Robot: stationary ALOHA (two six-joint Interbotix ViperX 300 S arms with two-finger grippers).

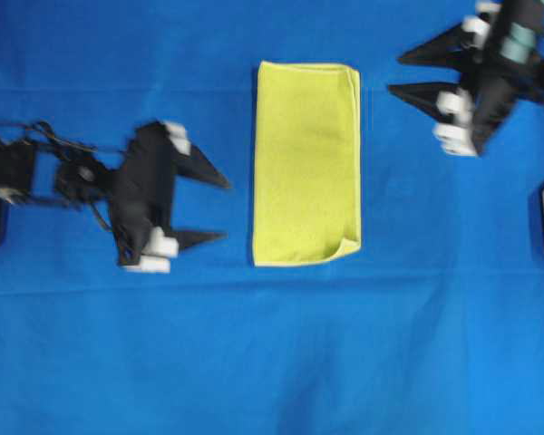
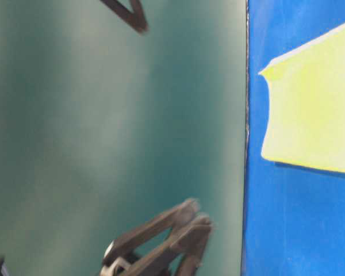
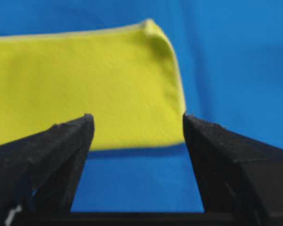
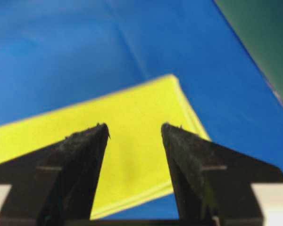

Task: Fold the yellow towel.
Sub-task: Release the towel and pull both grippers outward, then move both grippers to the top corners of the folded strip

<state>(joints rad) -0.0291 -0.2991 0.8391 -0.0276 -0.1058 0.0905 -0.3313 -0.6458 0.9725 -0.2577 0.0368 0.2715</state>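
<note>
The yellow towel (image 1: 306, 163) is seen folded to a narrow rectangle on the blue table cover (image 1: 272, 362), lying between the two pincers. Left gripper (image 1: 219, 208): jaws apart, nothing held, towel just ahead of its tips. Right gripper (image 1: 401, 74): jaws apart, empty, towel ahead and to one side. Risk judged: the curled near corner may spring open, or only the top layer be pinched, spoiling the next fold.

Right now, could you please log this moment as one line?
yellow towel: folded in half, flat | left gripper: open, empty | right gripper: open, empty
</note>
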